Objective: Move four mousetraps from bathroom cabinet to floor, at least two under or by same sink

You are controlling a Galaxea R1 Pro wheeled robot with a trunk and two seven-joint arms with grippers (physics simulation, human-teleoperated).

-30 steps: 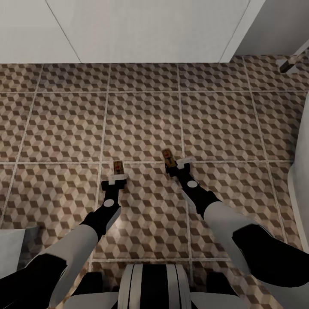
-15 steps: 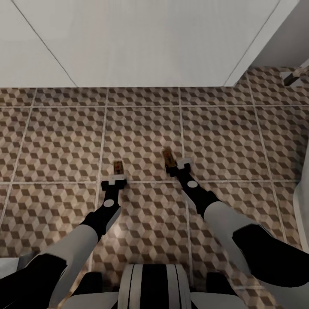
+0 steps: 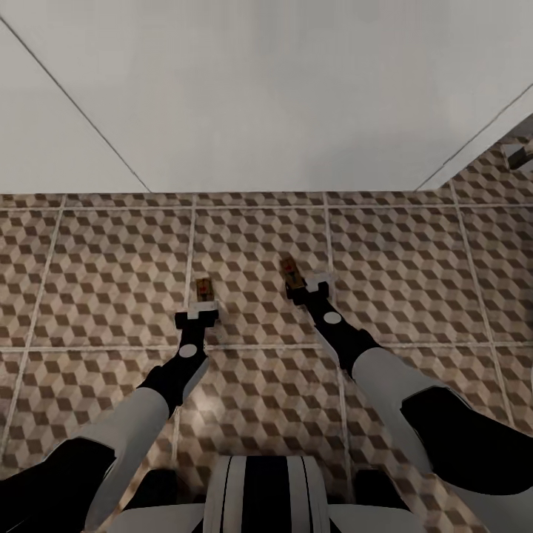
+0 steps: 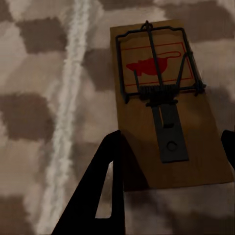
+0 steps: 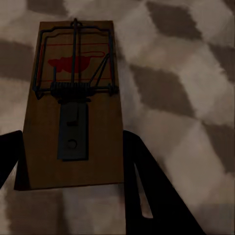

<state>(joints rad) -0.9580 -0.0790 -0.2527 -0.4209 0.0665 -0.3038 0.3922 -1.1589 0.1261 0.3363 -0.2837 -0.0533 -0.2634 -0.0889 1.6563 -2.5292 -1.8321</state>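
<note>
Mousetraps, two of them, each held at the tip of a gripper above the bathroom floor (image 3: 111,252). Left mousetrap (image 3: 204,289) pinched at its near end by the left gripper (image 3: 198,311), black fingers (image 4: 105,196) pressed to either long edge of the wooden board in the left wrist view, board (image 4: 166,103) level, wire spring and red mouse print facing up. Right mousetrap (image 3: 292,272) clamped likewise in the right gripper (image 3: 306,285), dark fingers (image 5: 147,191) flanking the board (image 5: 76,103) in the right wrist view, metal plate toward the gripper, red print toward the far end.

Left wrist angled slightly inward, black forearm rising back into a white upper arm toward the near left of the head view. Right arm reaching further forward than the left, tilted inward, white sleeve thick and close to the camera. Both arms stretched ahead and down, the two traps side by side but apart, the right one a little nearer the cabinet than the left.

Floor of large square tiles with a brown, beige and white cube pattern and pale grout lines; one grout line running past the left trap. Beyond the traps, a plain white cabinet front meeting the floor, thin seams crossing it diagonally. To the far right of the traps, a small grey fitting (image 3: 518,154) at the edge, too cropped to identify. Robot's striped black-and-white trunk (image 3: 263,492) at the near edge, behind the traps.
</note>
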